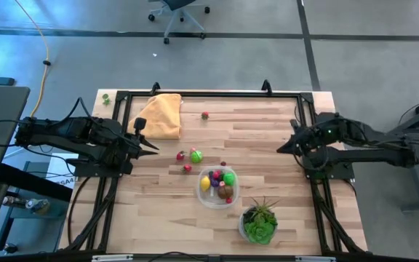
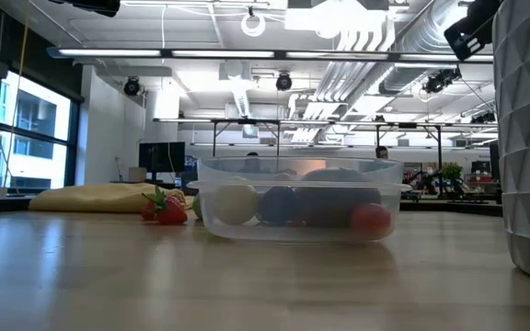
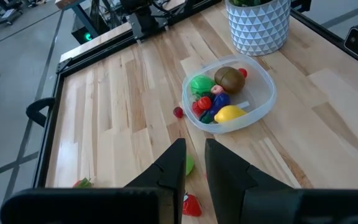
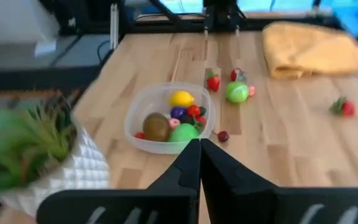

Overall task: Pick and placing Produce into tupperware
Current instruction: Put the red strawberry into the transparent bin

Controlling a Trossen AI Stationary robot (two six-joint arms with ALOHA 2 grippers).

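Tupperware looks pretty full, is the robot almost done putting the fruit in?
Mostly. The tupperware already holds several pieces, including a yellow one and a green one. Nothing is in hand: the left gripper and right gripper carry nothing. Left out: a green piece, small red ones beside it, and a strawberry near the cloth.

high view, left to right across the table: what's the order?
left gripper → yellow cloth → green fruit → tupperware → potted plant → right gripper
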